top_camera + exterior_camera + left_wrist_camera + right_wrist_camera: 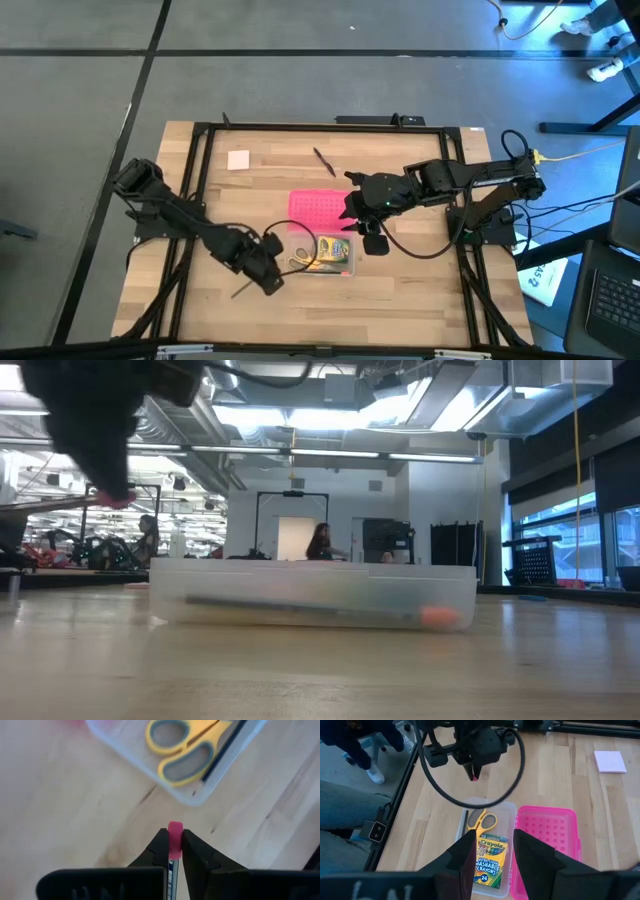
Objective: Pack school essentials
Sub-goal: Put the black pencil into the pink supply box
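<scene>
school essentials lie partly packed: one clear rectangular plastic case [325, 256], low centre of the high view, holds one pair of yellow-handled scissors [485, 822], one yellow-green crayon box [491, 859] and one dark pencil [465, 821]. one pink perforated lid [322, 208] lies just above the case. one pale pink square pad [238, 160] sits upper left on the wooden table [400, 290], and one dark thin pencil [324, 161] lies right of it, well apart. the left gripper [174, 851], just left of the case, is clenched on one pink-eraser pencil [175, 839]. the right gripper [492, 851] hovers above the case, fingers parted, grasping nothing.
</scene>
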{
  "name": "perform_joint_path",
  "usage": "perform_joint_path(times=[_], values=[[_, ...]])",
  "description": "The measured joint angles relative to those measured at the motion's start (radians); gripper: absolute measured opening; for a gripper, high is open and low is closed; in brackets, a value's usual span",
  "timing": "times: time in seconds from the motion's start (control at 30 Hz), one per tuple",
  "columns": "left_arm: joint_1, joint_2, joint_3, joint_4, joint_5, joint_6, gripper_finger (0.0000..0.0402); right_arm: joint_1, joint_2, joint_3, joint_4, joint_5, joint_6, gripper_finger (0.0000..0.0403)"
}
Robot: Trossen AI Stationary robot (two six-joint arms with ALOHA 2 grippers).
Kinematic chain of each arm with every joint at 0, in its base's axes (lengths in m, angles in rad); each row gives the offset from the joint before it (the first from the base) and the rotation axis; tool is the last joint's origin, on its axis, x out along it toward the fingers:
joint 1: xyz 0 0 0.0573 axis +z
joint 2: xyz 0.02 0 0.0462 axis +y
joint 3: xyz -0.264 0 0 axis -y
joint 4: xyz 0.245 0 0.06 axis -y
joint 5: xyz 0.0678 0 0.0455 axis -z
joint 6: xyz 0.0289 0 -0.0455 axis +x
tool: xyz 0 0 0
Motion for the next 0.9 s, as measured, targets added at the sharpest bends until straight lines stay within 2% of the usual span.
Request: perform_joint_path(times=[0.47, 0.77, 0.9], values=[[0.104, -0.001, 0.019, 0.068, 0.039, 0.323, 0.0021, 0.0, 0.0, 0.0, -0.001, 0.0, 0.0, 0.0133], [0.169, -0.001, 0.019, 0.194, 0.069, 0.58, 0.002, 0.0, 0.0, 0.0, -0.024, 0.0, 0.002, 0.0133], [0.201, -0.001, 0.019, 0.27, 0.116, 0.66, 0.0022, 0.0, 0.0, 0.0, -0.024, 0.0, 0.002, 0.0133]])
